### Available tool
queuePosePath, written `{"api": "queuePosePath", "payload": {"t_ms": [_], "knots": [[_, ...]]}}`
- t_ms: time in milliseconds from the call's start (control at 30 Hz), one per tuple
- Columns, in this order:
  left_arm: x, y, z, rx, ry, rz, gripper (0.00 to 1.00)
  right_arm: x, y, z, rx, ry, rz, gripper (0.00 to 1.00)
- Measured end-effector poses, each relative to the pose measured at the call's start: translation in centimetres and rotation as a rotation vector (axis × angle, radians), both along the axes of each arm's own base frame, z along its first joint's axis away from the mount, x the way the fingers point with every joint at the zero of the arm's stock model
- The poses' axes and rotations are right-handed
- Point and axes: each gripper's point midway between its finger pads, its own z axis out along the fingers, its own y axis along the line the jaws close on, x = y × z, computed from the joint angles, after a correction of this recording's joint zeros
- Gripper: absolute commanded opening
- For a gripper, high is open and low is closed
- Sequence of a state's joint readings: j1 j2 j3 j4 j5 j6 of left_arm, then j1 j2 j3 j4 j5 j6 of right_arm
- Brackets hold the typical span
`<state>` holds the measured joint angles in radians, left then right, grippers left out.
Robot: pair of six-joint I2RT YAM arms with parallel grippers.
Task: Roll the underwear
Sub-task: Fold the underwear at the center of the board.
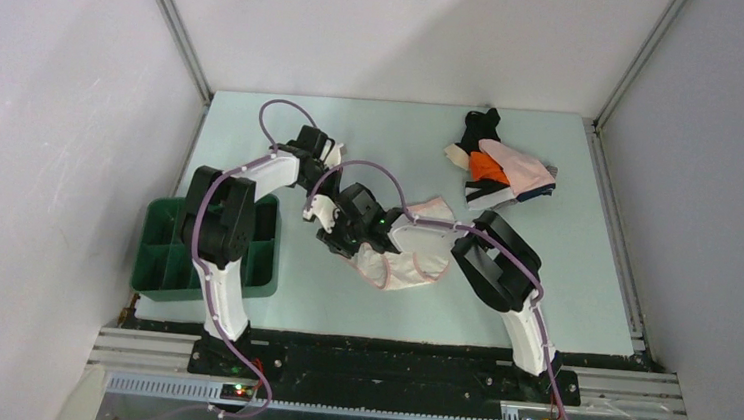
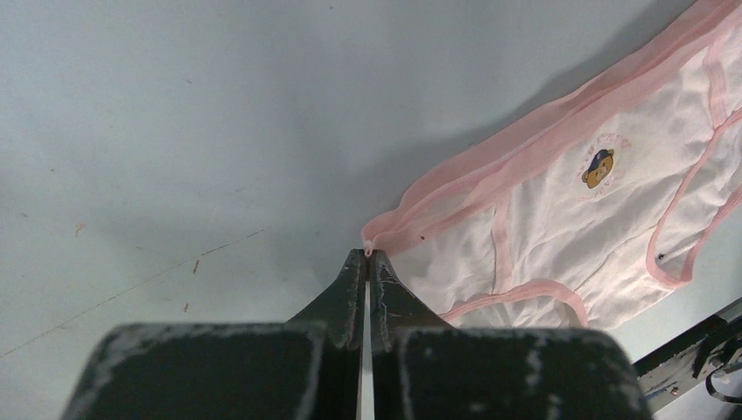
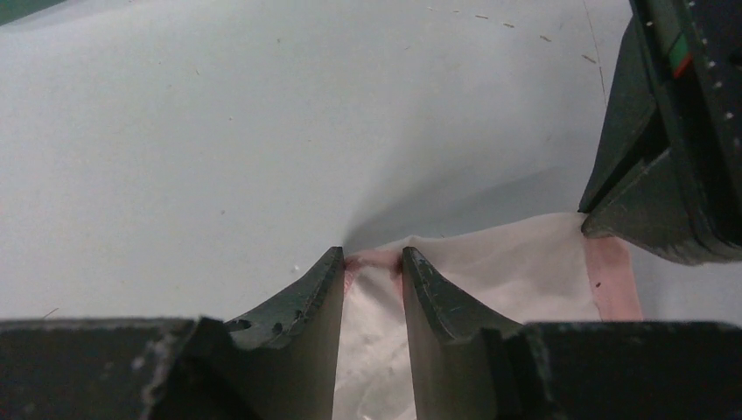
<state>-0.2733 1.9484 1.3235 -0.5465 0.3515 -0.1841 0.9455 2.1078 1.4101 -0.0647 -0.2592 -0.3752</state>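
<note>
A white underwear with pink trim and a small bear print (image 2: pixel 569 210) lies on the pale table, partly under my right arm in the top view (image 1: pixel 406 268). My left gripper (image 2: pixel 367 254) is shut, pinching the pink corner of its waistband. In the top view the left gripper (image 1: pixel 329 229) sits at the garment's left end. My right gripper (image 3: pixel 372 258) is right beside it (image 1: pixel 350 248), its fingers closed on a bunched fold of the same underwear (image 3: pixel 516 262), which is tented up off the table. The left gripper's body (image 3: pixel 665 175) shows at the right of the right wrist view.
A pile of further underwear, pink, orange, black and white (image 1: pixel 501 170), lies at the back right of the table. A green tray with dividers (image 1: pixel 158 263) stands at the left edge beside the left arm. White walls close in the table.
</note>
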Motion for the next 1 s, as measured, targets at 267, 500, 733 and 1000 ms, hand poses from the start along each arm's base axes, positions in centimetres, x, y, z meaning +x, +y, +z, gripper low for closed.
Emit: {"api": "queuePosePath", "payload": {"t_ms": [267,500,733,1000], "knots": [[0.0,0.0,0.0,-0.001,-0.002,0.0,0.0,-0.3,0.5,-0.3,-0.018,0.029,-0.014,0.36],[0.1,0.1,0.0,-0.001,-0.002,0.002,0.0,-0.1,1.2,-0.3,-0.026,0.09,-0.058,0.27],[0.1,0.3,0.0,0.0,0.0,0.007,0.0,0.6,1.2,-0.4,-0.03,0.091,-0.109,0.0],[0.3,1.4,0.1,0.001,0.019,0.043,0.0,0.2,1.5,0.4,-0.024,0.149,-0.116,0.0]]}}
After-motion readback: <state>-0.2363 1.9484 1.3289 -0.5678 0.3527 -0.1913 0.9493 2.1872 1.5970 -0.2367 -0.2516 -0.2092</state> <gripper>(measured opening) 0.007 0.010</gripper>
